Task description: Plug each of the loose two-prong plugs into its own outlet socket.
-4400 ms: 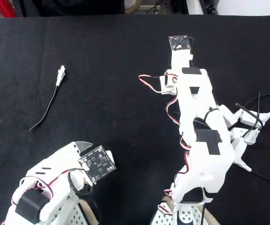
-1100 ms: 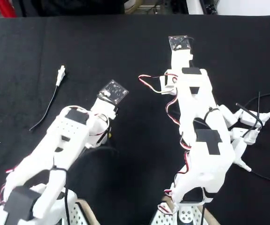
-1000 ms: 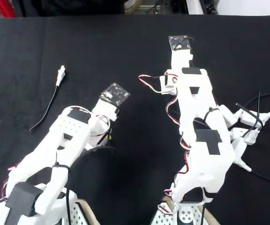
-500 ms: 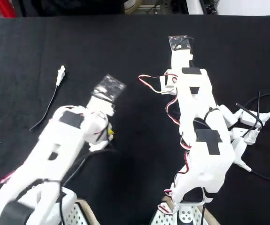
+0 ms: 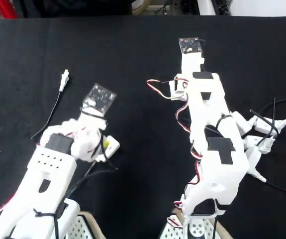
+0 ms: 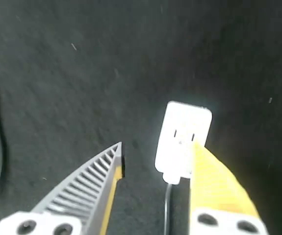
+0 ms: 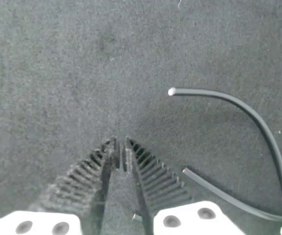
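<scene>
Two fingers [image 6: 99,169] of the left gripper [image 6: 155,147] are spread around the white outlet socket [image 6: 182,132] on the bench [image 6: 57,58] — likely readying a grip; right gripper [image 7: 120,147] clenched, empty — loose plug [image 5: 64,78] well apart.

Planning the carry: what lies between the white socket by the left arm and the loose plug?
In the high view the left arm's wrist overhangs the stretch from socket to plug; otherwise bare table.

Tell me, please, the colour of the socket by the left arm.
The socket is white, clearest in left wrist view.
</scene>
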You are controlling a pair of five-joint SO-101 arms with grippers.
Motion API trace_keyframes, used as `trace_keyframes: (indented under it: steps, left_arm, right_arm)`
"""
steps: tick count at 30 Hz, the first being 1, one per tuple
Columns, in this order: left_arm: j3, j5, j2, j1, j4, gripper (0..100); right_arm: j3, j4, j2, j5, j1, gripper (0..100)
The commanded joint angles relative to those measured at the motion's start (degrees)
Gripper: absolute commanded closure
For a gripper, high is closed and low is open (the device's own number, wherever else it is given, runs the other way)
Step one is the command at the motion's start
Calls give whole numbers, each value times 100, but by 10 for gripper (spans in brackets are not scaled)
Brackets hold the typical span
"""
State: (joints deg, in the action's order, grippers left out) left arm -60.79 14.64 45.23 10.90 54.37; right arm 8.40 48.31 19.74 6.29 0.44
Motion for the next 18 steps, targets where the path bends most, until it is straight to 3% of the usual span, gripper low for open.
trace_keyframes:
  steps: [1, 6, 10, 18]
  left_arm:
    - [-488, -9, 387, 224, -536, 782]
    - [-1622, -44, 1204, 927, -1327, 787]
    - [-1657, -79, 1785, 1015, -1081, 787]
    - [-1429, -246, 756, 1024, -1547, 787]
  right_arm:
    - [-75, -79, -48, 9, -62, 986]
    - [-75, -79, -48, 9, -62, 986]
    - [-84, -88, -48, 9, -62, 986]
    - [-66, -88, -40, 9, -62, 986]
